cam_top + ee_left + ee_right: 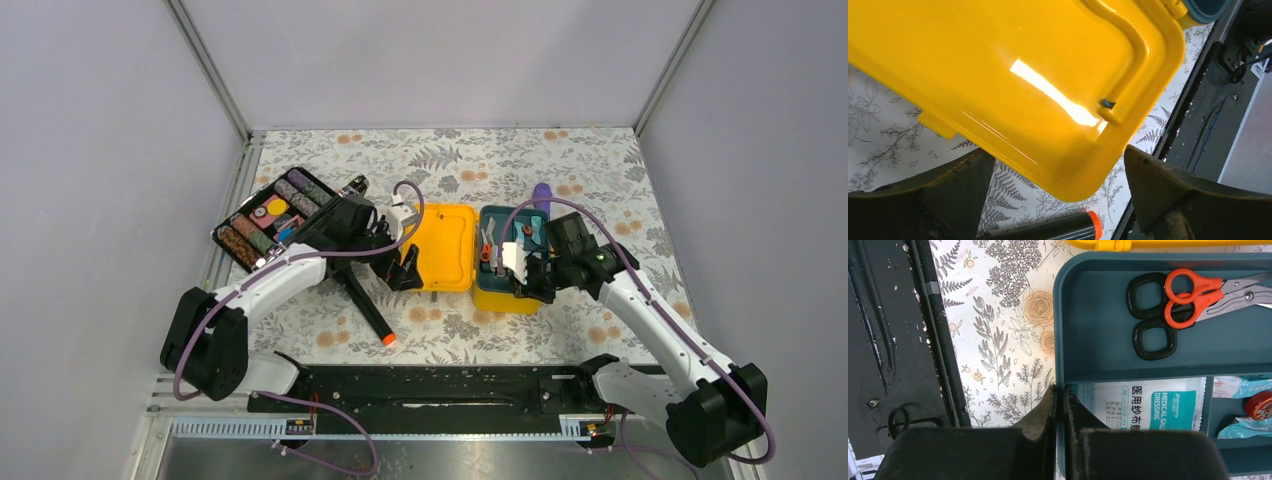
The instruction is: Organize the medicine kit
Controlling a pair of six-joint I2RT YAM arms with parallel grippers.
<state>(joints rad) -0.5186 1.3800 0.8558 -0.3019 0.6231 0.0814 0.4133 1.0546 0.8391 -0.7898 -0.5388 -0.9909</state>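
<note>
Right claw (1059, 391) astride teal tray (1098, 352)

We can't tell what the small items in the black tray (220, 238) are from above, the lid of the medicine kit (998, 75) runs off the left wrist view's top and left edges, the blades of the orange scissors (1213, 290) leave the right wrist view, and the right gripper (1060, 388) covers part of the gauze packet (1148, 402).

White cloth printed with grey ferns and orange blossoms (560, 160) covers the table. Plain pale lilac-grey wall panels (440, 60) close three sides, joined by silver metal corner posts (212, 75). A flat black mounting rail (440, 385) edges the near side. Light is soft, probably from overhead.
</note>
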